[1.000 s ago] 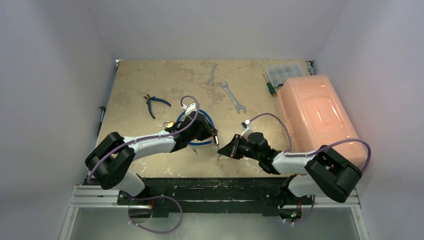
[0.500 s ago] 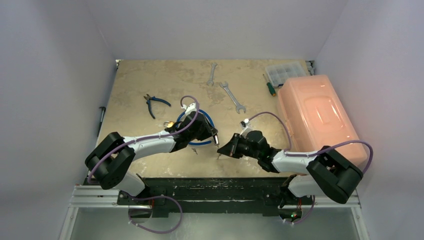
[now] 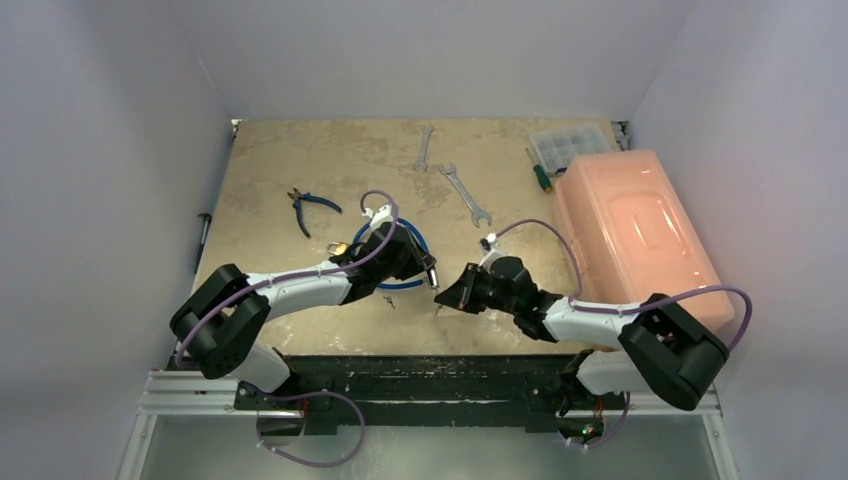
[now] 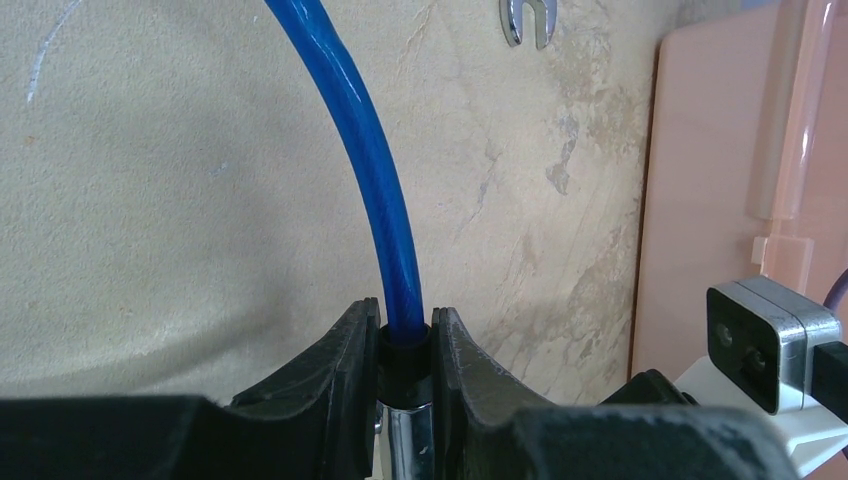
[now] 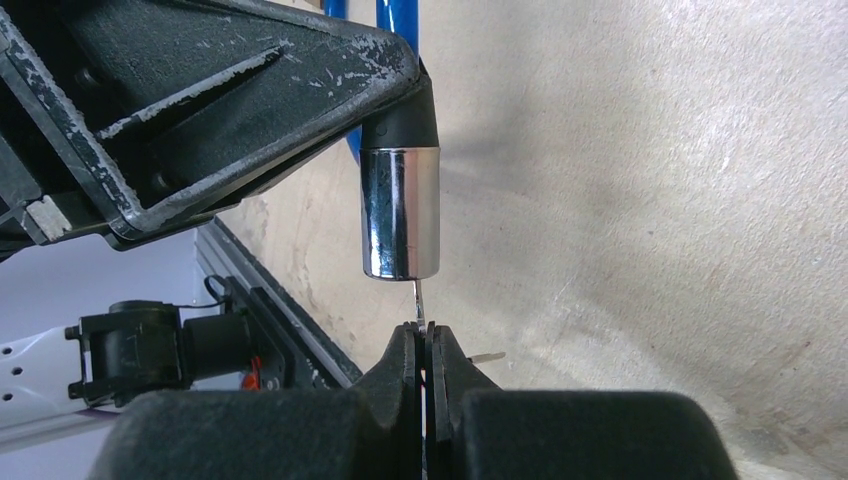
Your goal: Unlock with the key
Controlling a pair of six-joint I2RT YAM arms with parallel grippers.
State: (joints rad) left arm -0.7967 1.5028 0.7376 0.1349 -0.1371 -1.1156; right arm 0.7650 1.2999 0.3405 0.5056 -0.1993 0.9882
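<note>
My left gripper (image 4: 405, 325) (image 3: 430, 272) is shut on the black collar of a blue cable lock (image 4: 375, 170), just above the table. The lock's chrome cylinder (image 5: 400, 210) sticks out below the jaws and points at my right gripper (image 5: 424, 328) (image 3: 442, 298). That gripper is shut on the key (image 5: 419, 300), a thin silvery blade. The blade rises from the closed fingertips, and its tip meets the end face of the cylinder. How far it goes in is hidden. The rest of the key is hidden between the fingers.
A small brass padlock (image 3: 338, 247) lies behind the left wrist. Blue-handled pliers (image 3: 310, 207) and two wrenches (image 3: 424, 147) (image 3: 464, 193) lie farther back. An orange plastic case (image 3: 630, 230), a clear organiser (image 3: 568, 143) and a screwdriver (image 3: 540, 172) are at the right. A small silvery piece (image 5: 490, 356) lies near the blue cable.
My right gripper has edged slightly up and left toward the left gripper, carrying the key with it. The left arm has stayed still.
</note>
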